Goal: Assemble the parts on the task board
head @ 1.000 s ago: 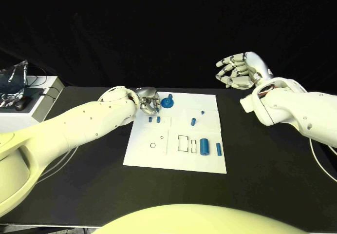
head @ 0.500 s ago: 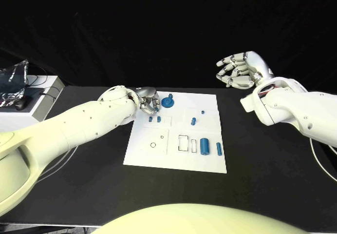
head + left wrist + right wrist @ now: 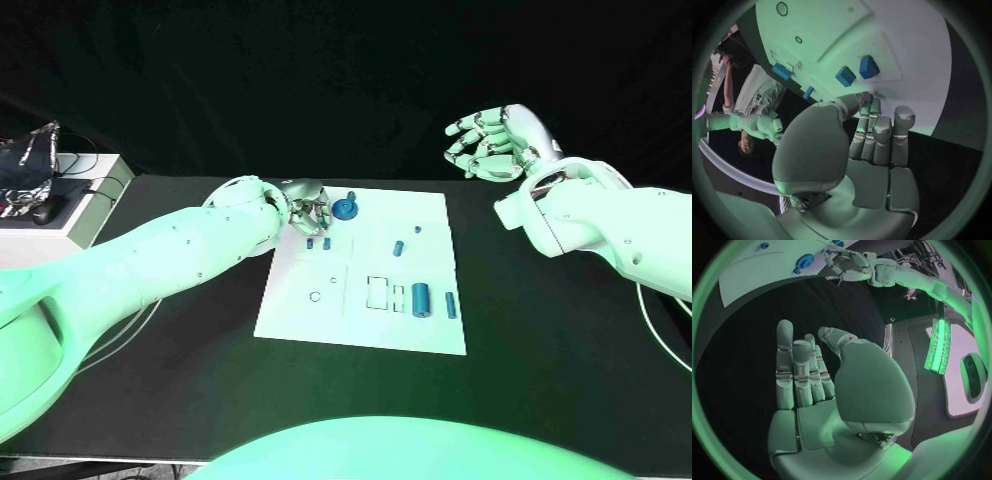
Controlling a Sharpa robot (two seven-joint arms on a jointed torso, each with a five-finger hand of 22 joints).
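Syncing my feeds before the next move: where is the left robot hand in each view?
Head view: left robot hand at the far left corner of the task board.
Left wrist view: left robot hand mid-circle, fingertips by the task board.
Right wrist view: left robot hand small, beside the task board.
Shared landmark: the task board.

White task board (image 3: 361,320) lies flat — small blue parts (image 3: 420,298) scattered on it.
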